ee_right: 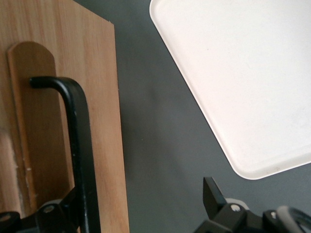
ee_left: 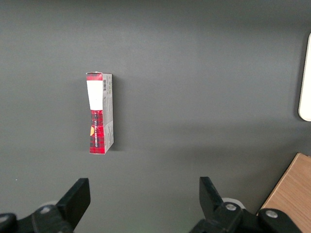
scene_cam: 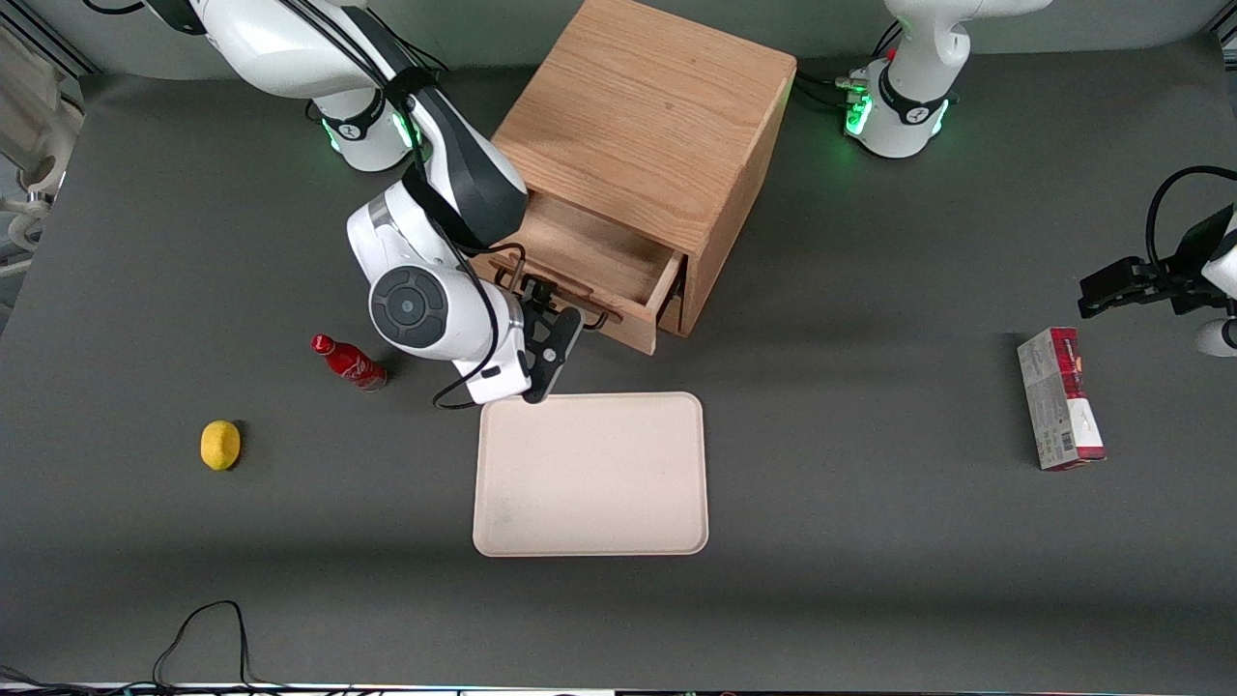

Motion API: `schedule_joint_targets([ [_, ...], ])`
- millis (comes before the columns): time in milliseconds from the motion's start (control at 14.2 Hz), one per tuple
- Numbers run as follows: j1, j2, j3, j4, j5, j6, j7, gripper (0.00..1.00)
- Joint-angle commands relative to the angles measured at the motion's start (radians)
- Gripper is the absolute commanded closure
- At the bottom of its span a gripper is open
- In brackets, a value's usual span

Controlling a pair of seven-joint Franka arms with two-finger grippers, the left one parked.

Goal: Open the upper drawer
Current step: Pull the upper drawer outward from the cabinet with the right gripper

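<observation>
Nearest the front camera lies the tray (scene_cam: 590, 475), bare, with nothing on it. Just past its edge, toward the cabinet (scene_cam: 646, 135), hangs the gripper (scene_cam: 553, 340), right at the front of the drawer (scene_cam: 601, 266). In the right wrist view its fingers (ee_right: 212, 193) stand apart: one sits by the black handle (ee_right: 77, 141), the other hangs over grey table well clear of it, so the hand looks released, or at most hooked on the bar, not clenched on it. The handle's long axis runs along the drawer front, crosswise to the pull. The drawer is already drawn partway out of the cabinet, toward the tray, and what I can see of its wooden floor is empty. Any further pull, I judge, would go straight away from the cabinet, toward the tray, and the wrist is high enough to pass over the tray's rim. A bottle (scene_cam: 350, 362) and a lemon (scene_cam: 220, 445) lie toward the working arm's end, a carton (scene_cam: 1060, 398) toward the parked arm's.
</observation>
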Motion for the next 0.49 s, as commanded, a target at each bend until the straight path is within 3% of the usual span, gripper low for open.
schedule_joint_targets([
  [0, -0.005, 0.043, 0.003, 0.074, 0.003, -0.018, -0.018, 0.0],
  [424, -0.02, 0.055, 0.003, 0.091, 0.004, -0.02, -0.02, 0.0],
])
